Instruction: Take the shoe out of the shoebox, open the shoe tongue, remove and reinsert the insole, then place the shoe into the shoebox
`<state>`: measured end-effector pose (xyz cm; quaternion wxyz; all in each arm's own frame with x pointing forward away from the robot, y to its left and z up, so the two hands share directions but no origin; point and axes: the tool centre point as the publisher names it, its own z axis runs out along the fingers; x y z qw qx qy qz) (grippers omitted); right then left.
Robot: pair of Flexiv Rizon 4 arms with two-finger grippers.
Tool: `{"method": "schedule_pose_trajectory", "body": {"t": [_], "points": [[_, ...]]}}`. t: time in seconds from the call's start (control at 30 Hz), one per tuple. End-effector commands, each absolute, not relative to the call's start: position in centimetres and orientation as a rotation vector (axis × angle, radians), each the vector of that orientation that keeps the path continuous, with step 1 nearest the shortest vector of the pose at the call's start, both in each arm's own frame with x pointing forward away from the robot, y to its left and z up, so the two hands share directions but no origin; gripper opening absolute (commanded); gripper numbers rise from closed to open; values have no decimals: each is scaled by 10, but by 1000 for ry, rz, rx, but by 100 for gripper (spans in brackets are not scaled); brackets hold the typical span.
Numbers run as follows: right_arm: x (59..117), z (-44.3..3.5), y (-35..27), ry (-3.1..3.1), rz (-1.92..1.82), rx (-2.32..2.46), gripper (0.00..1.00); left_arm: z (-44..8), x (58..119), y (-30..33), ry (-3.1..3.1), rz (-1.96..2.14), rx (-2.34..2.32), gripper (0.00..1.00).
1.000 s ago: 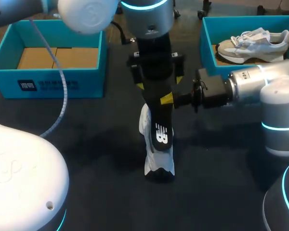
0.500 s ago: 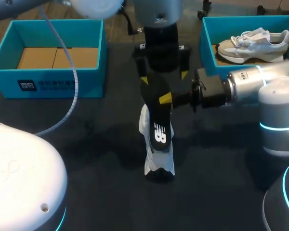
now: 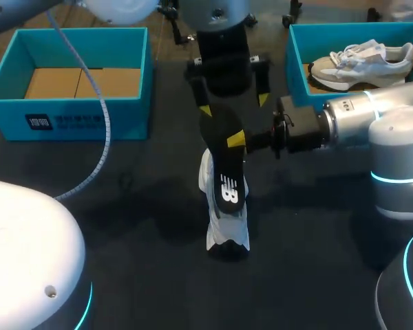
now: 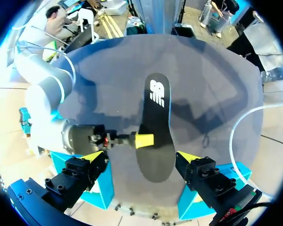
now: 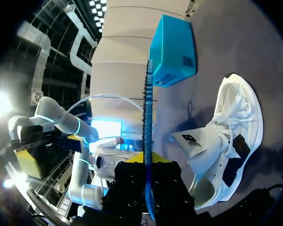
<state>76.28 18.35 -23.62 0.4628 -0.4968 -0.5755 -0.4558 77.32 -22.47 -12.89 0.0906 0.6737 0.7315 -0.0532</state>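
Insole (image 3: 224,168) pinched at its edge by right gripper (image 3: 237,141), held over white shoe (image 3: 227,230) at mid-table, likely lining up reinsertion. Left gripper (image 3: 234,104) spread wide, straddling insole's upper end, not touching it.

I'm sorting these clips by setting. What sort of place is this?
Probably a robotics lab bench: a dark table, a teal shoebox, and a robot's right pincer holding a black insole above a white shoe.
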Motion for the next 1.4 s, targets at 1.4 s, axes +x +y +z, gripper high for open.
{"method": "schedule_pose_trajectory", "body": {"t": [1.4], "points": [[746,-207,146,-1430,-1068,-1326,0,-126,758,-180,1780,-759,1731,100]]}}
